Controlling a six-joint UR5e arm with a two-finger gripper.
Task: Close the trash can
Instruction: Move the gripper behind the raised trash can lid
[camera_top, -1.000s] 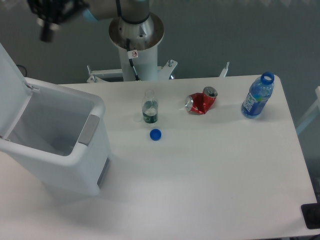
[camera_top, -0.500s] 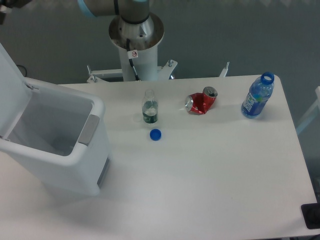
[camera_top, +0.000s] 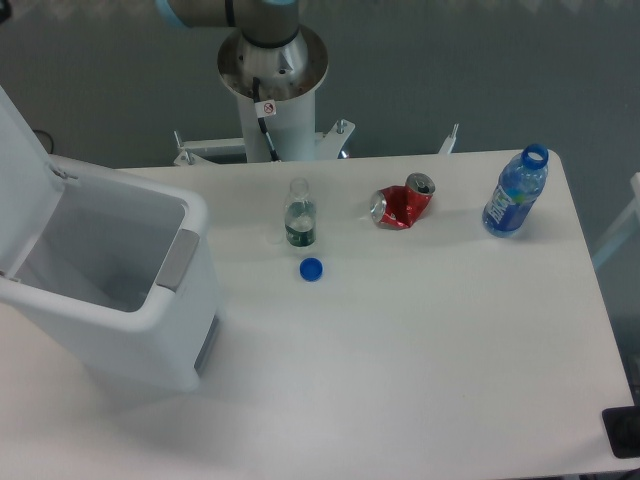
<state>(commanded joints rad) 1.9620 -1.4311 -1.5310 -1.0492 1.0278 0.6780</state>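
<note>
Gripper is almost entirely out of frame at top left, only a dark sliver at the corner, so finger state cannot be told. The trash can sits below that corner, at the table's left end, with its lid swung up and back, cut off by the left edge; the hinge side is not fully seen. Bin interior looks empty but the bottom is shadowed. Step in hand is judged as the approach: lid not yet contacted. Next move calls for the gripper to be brought behind or above the raised lid and pushed forward and down until it is seated over the grey latch.
</note>
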